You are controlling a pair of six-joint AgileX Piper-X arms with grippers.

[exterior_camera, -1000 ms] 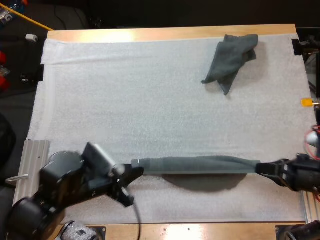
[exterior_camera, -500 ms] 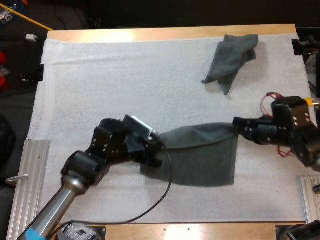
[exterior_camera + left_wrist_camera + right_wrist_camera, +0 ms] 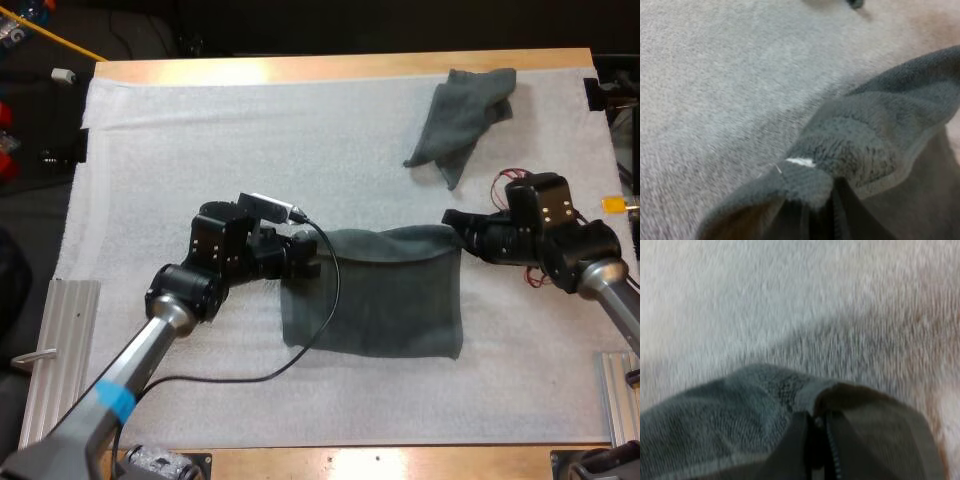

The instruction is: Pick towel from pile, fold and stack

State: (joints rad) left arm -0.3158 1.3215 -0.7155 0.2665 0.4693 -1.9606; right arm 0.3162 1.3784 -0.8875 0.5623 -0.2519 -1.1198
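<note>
Mat (image 3: pixel 200 160) now bears more towel (image 3: pixel 385 300) than before; left hand (image 3: pixel 316 260) clamps its 10 o'clock corner, right hand (image 3: pixel 453 221) its 2 o'clock corner

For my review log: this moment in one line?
left gripper: holds spread towel | right gripper: holds spread towel | crumpled towel: far right
</note>
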